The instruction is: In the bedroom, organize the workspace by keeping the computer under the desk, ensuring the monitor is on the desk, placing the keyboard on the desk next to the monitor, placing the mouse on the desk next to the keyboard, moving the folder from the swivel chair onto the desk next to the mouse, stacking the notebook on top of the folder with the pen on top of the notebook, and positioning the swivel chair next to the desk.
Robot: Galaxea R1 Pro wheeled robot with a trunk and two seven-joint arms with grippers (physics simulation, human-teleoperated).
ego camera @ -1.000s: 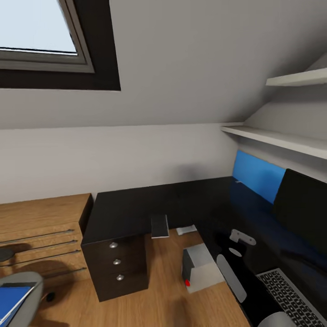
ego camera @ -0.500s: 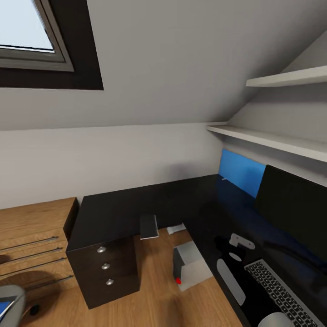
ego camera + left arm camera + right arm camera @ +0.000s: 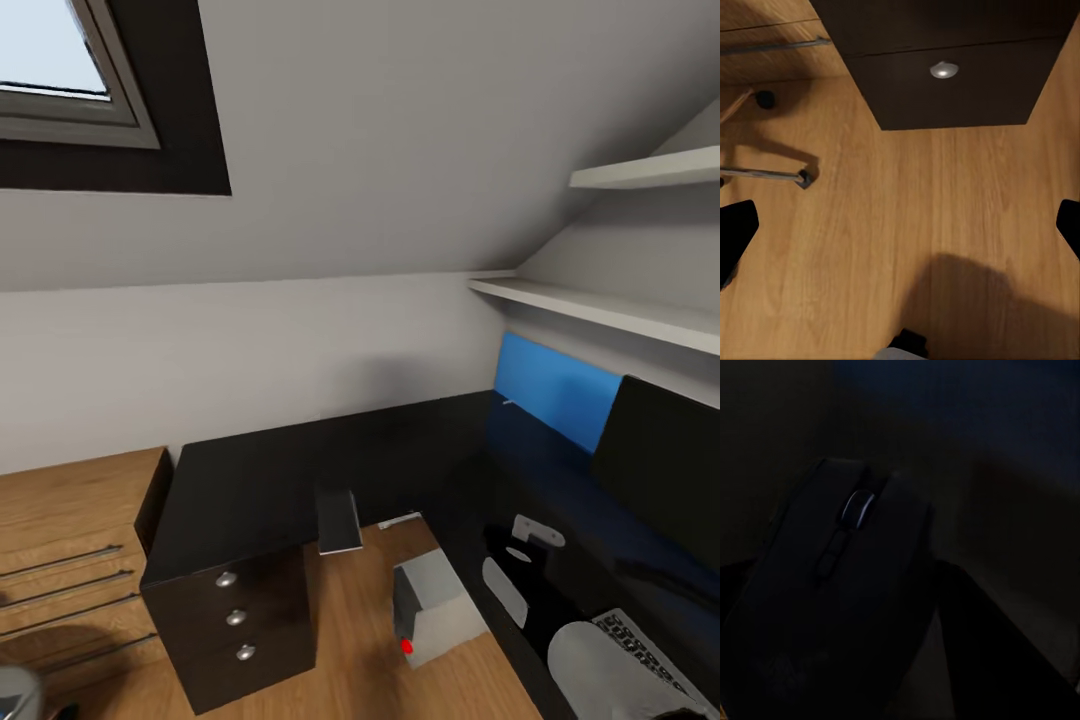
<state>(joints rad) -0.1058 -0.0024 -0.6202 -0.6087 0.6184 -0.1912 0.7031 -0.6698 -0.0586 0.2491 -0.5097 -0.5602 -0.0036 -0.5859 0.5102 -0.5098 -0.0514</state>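
Right gripper state unclear, mouse close in front of its camera on dark desk. Left gripper spread wide, empty, above wood floor near desk drawers.

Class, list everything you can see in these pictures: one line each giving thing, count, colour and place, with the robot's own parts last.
Desk: one, black, L-shaped, against the wall.
Drawers: three, black, silver knobs, at the desk's end.
Computer: one, light grey, on the floor by the desk.
Notebook: one, dark, overhanging the desk edge.
Monitor: one, black, on the desk.
Keyboard: one, dark keys, on the desk, partly hidden.
Mouse: one, black, close before the right hand's camera.
Blue panel: one, behind the desk.
Shelves: two, white, on the wall.
Wood cabinet: one, beside the desk.
Skylight: one.
Left hand: black fingertips apart, over the floor.
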